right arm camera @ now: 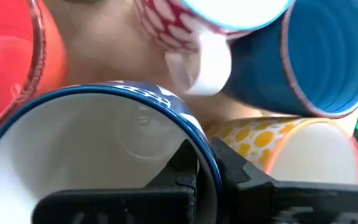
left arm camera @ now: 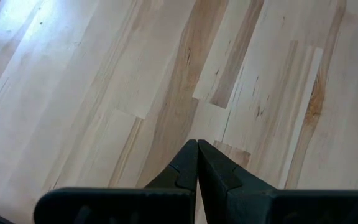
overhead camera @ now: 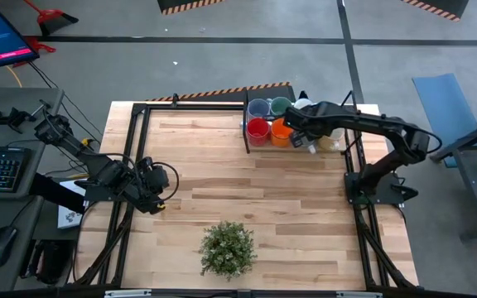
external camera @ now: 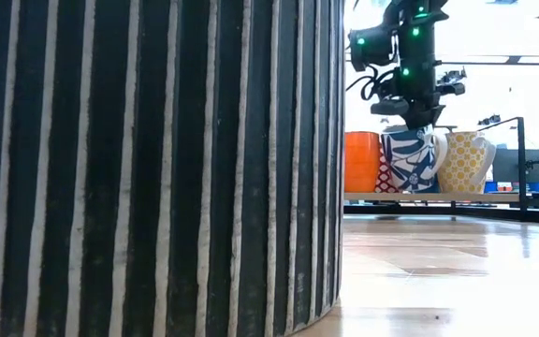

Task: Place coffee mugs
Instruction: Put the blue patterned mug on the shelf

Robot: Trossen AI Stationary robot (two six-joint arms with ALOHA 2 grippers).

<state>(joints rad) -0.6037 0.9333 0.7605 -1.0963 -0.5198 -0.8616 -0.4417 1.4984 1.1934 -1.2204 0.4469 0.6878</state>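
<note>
We see the coffee mugs (overhead camera: 281, 122) clustered upright at the table's far edge, red (overhead camera: 257, 131) and orange (overhead camera: 280, 132) in front, lavender-blue (overhead camera: 258, 108) and green (overhead camera: 281, 106) behind. Down low, a blue-and-white patterned mug (external camera: 412, 159) stands between the orange one and a cream, yellow-dotted one (external camera: 464, 161). Its blue rim is pinched.

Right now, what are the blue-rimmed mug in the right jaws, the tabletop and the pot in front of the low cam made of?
Blue-rimmed mug: likely glazed ceramic, with a glossy white inside and soft reflections. Tabletop: pale wood planks with visible grain and seams, satin finish. Pot: unclear; black-and-white vertical ribs, matte look, possibly ceramic or plastic.
</note>
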